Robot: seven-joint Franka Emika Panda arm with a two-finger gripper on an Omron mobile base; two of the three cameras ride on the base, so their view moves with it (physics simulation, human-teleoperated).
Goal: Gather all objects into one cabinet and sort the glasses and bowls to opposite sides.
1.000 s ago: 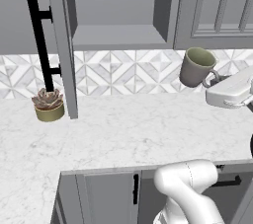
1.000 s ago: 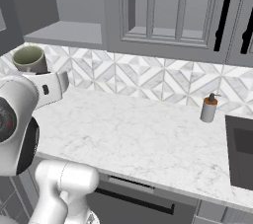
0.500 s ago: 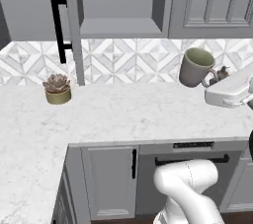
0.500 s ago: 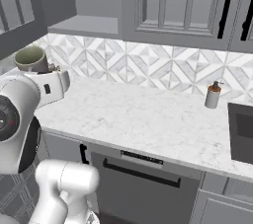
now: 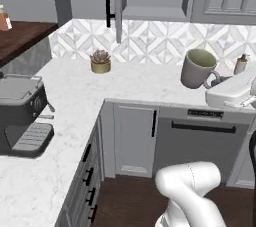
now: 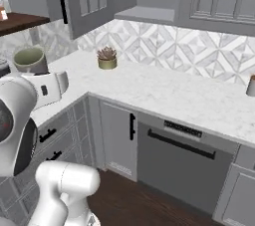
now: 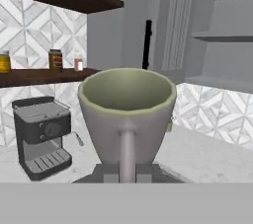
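The mug (image 5: 199, 68), grey-beige outside and pale olive inside, rides upright in the gripper (image 7: 126, 171), its mouth up and its handle turned back toward the hand. In the hand view the handle runs straight down between the two dark finger tips, which are drawn in against it, so the gripper is pinching the mug by its handle. The mug hangs in the air in front of the counter (image 5: 150, 83), out over the lower cabinet fronts rather than above the marble.

From the mug, the open grey wall cabinet (image 6: 149, 1) lies higher and farther back. Its panelled door (image 5: 118, 1) with the long black bar handle stands swung out, above and to the left of the mug in the left base view. In the hand view the same door edge and the cabinet's shelf sit beyond and to the right of the mug's rim. The potted succulent (image 5: 100, 62) stands on the counter below that door, well apart from the mug. A dark coffee machine (image 7: 42, 134) sits on the counter's other leg, to the mug's left.

The coming move, as I judge it, turns on height and reach: the mug must travel over to the coffee machine and be set in front of its spout, keeping its axis vertical.
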